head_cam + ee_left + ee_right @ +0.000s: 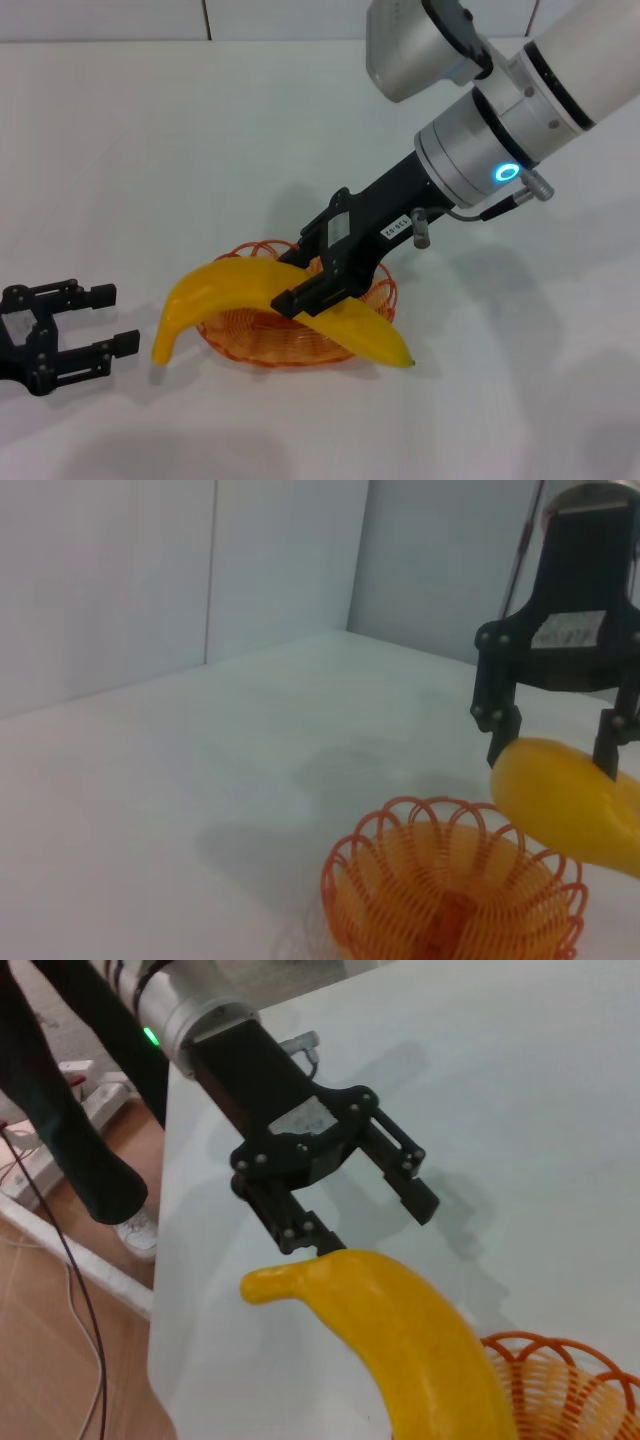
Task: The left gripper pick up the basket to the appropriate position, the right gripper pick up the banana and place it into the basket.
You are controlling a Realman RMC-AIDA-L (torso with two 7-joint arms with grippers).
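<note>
Banana over basket, frame centre.
Right end effector clamps it; left end effector gapes empty, lower left.

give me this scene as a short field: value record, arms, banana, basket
right gripper: shut on the banana, over the basket
banana: held above the basket, both ends past its rim
basket: on the table, under the banana
left gripper: open, holding nothing, above the table to the left of the basket and clear of it
</note>
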